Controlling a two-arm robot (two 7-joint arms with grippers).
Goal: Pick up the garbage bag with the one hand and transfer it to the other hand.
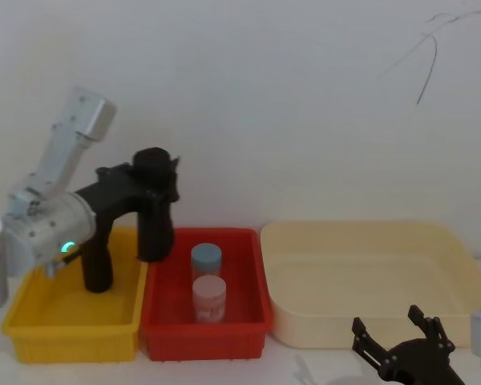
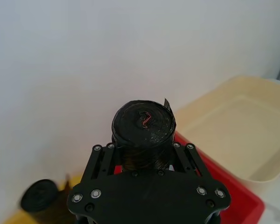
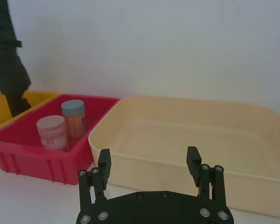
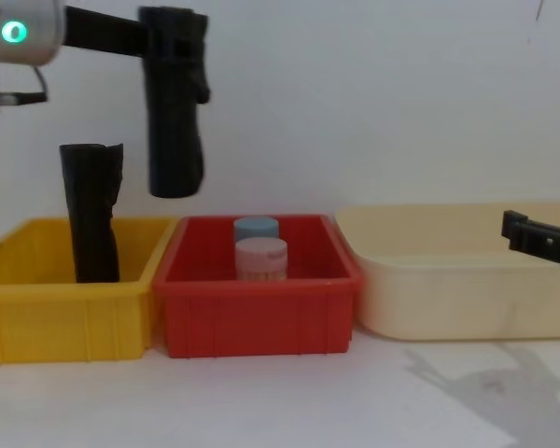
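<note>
Right gripper point(image 1: 391, 329), fingers spread and holding nothing, is hovering low in front of the cream tray point(image 1: 369, 321); farther back, the left gripper point(image 4: 173, 37) is pinching the garbage bag point(image 4: 175, 131) near its top, holding it upright in the air above where the yellow bin point(image 4: 37, 308) meets the red bin point(image 4: 252, 322).

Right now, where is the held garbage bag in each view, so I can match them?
Head view: garbage bag left of centre, upright in the left gripper.
Left wrist view: its round end, between the fingers.
Right wrist view: probably the dark shape beyond the red bin.
Chest view: upper left, above the red bin's left rim.
Shared landmark: the red bin.
Right gripper: open, low right in head view.
</note>
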